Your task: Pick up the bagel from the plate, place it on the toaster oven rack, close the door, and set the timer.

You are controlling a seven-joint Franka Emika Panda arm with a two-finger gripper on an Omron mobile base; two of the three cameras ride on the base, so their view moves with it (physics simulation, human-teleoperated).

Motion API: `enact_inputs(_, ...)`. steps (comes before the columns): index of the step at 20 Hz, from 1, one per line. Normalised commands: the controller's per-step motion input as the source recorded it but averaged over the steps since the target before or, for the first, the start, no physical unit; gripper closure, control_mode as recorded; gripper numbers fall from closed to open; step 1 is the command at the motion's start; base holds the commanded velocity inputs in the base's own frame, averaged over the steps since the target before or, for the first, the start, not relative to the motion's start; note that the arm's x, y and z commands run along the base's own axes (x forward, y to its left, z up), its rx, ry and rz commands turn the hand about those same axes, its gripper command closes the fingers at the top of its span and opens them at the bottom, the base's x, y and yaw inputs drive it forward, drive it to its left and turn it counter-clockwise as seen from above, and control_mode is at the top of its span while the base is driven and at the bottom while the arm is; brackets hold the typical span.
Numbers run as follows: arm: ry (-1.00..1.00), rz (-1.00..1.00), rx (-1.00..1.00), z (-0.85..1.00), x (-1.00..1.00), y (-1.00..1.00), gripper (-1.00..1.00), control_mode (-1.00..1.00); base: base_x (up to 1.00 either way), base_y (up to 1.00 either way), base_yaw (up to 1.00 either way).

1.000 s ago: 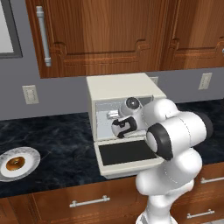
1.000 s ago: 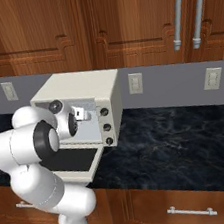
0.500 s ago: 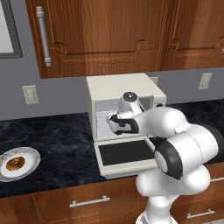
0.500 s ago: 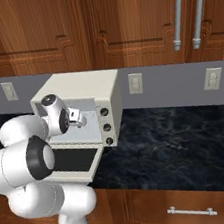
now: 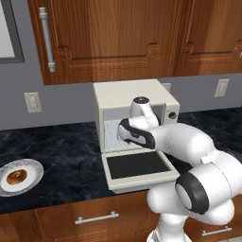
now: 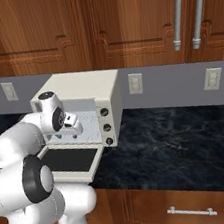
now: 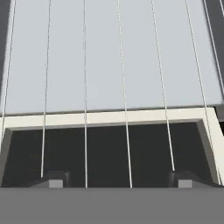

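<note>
I have the gripper (image 7: 118, 180) at the mouth of the toaster oven (image 5: 124, 97), fingers spread wide with nothing between them. In the hand view the toaster oven rack (image 7: 124, 65) wires run straight ahead, over the dropped-open door (image 5: 137, 166). The bagel (image 5: 16, 176) sits on the plate (image 5: 34, 166), far left on the dark counter (image 5: 71, 151), well apart from the oven

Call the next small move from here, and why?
Probably back the gripper out of the toaster oven and swing it left toward the plate. The jaws stand open and empty over the toaster oven rack, the door is down, and the bagel sits on the plate.
</note>
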Motion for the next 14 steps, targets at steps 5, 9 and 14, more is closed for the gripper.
enact_inputs(5,0.01,0.00,0.00,-1.00,-1.00,0.00,-1.00,-1.00,0.00,0.00,0.00)
enact_inputs(9,0.00,0.00,0.00,-1.00,-1.00,0.00,-1.00,-1.00,0.00,0.00,0.00)
enact_inputs(14,-0.09,0.00,0.01,-0.73,-1.00,0.00,-1.00,-1.00,0.00,0.00,0.00)
